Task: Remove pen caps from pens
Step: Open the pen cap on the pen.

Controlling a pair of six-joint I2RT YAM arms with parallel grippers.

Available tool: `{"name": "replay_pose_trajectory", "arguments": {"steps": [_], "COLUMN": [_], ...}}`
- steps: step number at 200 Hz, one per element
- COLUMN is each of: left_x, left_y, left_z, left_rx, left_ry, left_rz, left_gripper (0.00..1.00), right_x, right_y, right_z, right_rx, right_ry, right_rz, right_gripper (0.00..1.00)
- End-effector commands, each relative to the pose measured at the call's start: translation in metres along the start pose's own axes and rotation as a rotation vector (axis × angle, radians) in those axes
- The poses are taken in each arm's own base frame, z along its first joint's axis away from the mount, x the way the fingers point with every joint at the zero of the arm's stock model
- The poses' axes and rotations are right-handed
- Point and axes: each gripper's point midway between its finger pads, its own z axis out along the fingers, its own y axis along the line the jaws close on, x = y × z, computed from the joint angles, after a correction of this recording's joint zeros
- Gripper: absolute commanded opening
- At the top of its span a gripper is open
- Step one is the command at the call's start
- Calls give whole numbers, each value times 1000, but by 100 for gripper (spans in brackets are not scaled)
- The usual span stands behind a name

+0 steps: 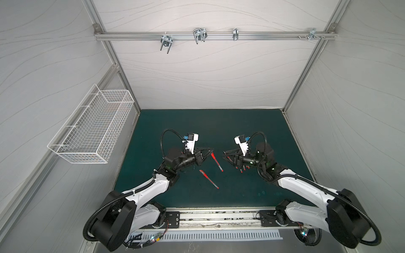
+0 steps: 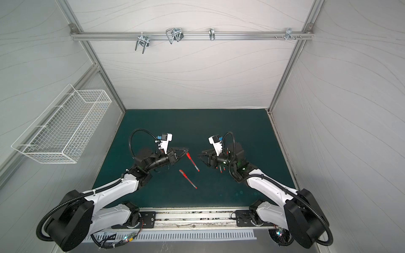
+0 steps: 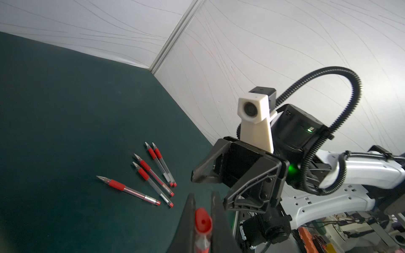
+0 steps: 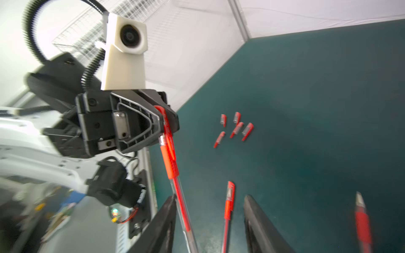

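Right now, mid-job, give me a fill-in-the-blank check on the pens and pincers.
1. The left pincer is ___ on a capped pen.
2. The right pincer stands ___.
3. ___ loose caps lie together on the mat.
4. ___ uncapped pens lie side by side.

Missing words: shut; open; Five; Five.

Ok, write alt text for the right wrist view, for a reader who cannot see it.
The left tool is shut on the capped end of a red pen, whose clear barrel slants down past the right tool's open fingers. Beyond, five loose red caps lie clustered on the green mat, and another capped pen lies nearer.
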Motion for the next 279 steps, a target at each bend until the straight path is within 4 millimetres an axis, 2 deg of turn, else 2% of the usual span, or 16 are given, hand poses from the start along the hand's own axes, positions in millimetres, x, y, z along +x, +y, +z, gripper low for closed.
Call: {"name": "replay_pose_trajectory", "arguments": {"steps": [1, 32, 72, 105, 157, 168, 193, 223, 261, 279], "left_x": [-13, -10, -11, -11, -13, -13, -14, -13, -11, -12], "left_y": [-28, -33, -38, -40, -40, -39, -37, -35, -36, -35], "left_z": [2, 3, 2, 1, 0, -1, -1, 0, 2, 2], "left_rx": [119, 125, 135, 139, 125, 118, 101, 95, 105, 103], "left_ry": [-30, -17, -20, -21, -28, -30, -33, -27, -17, -19], "left_rz": [64, 81, 88, 93, 100, 99, 99, 94, 88, 89], "left_gripper": [0, 0, 0, 0, 0, 6, 17, 22, 23, 18], "right_x": [-10, -4, 7, 13, 16, 15, 18, 20, 21, 21], "right_y": [34, 39, 47, 52, 53, 53, 47, 48, 50, 49], "right_z": [3, 12, 26, 33, 36, 36, 38, 37, 38, 39], "right_rx": [-219, -303, -355, -388, -398, -389, -302, -193, -166, -165], "right_ry": [1, 41, 105, 129, 138, 132, 136, 137, 132, 136], "right_rz": [16, 59, 64, 61, 59, 49, 19, -65, -87, -84], "right_gripper": [52, 52, 37, 31, 5, 0, 0, 0, 0, 0]}}
